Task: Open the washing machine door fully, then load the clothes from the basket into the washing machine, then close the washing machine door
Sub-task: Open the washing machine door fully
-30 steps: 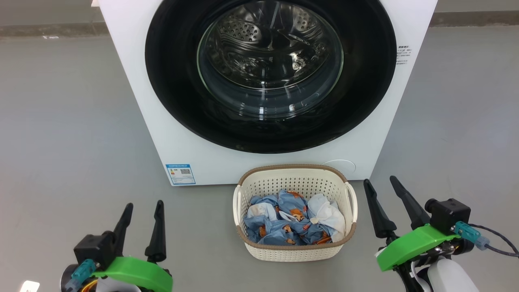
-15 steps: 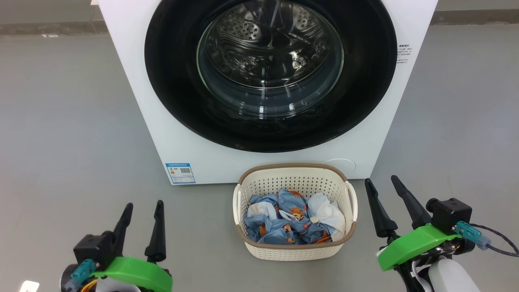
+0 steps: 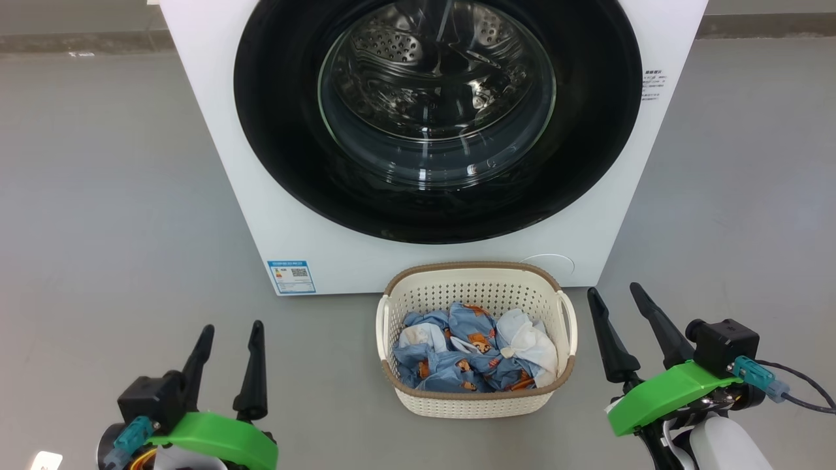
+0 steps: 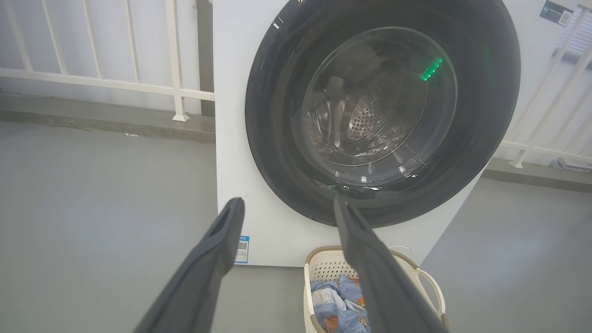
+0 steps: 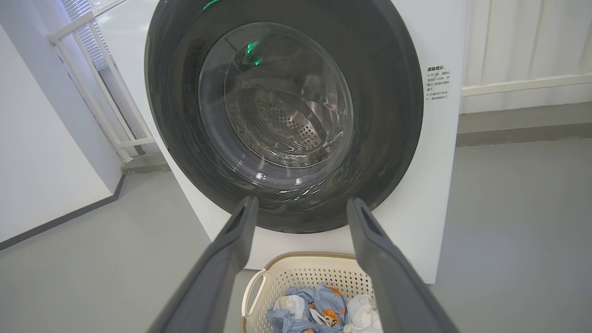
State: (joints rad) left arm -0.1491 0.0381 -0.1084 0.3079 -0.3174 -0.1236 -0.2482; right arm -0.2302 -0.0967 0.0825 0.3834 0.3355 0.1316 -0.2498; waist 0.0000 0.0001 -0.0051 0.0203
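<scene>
Where visible, grey floor (image 3: pixel 98 196) under basket (image 3: pixel 477 405).

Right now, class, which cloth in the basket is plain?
The white cloth on the right in the basket; the blue garments carry orange-brown figures.

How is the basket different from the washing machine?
The washing machine is big, white and boxy; the basket is small and cream with a brown edge. The washing machine is shut by its round black door; the basket is open on top. The basket holds clothes; the washing machine's drum looks empty. Both stand on the grey floor, and both basket and drum have lots of little holes.
</scene>
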